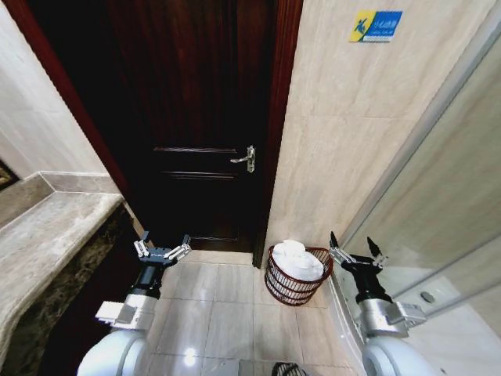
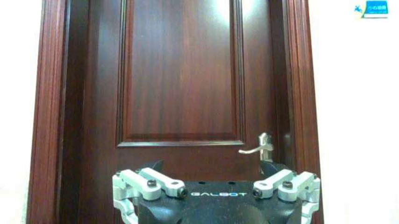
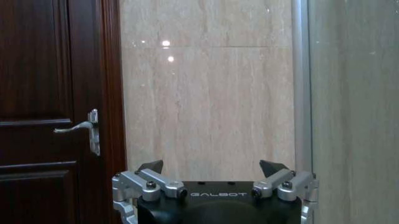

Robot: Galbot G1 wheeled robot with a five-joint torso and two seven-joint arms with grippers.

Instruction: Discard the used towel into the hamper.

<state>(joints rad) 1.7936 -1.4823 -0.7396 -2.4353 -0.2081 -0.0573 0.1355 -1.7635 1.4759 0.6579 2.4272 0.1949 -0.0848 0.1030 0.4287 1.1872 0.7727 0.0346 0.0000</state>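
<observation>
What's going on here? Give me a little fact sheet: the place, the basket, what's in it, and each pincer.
Place: tiled bathroom floor before a dark wooden door
Hamper: small round dark reddish-brown open-weave basket beside the door frame
Contents: white towel heaped inside
Left pincer: open, empty, facing the door
Right pincer: open, empty, right of the hamper

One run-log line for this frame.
left gripper: open, empty, facing door | right gripper: open, empty, beside hamper | towel: white, in hamper

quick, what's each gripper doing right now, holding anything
Left gripper: open, empty, raised in front of the door.
Right gripper: open, empty, beside the hamper.
</observation>
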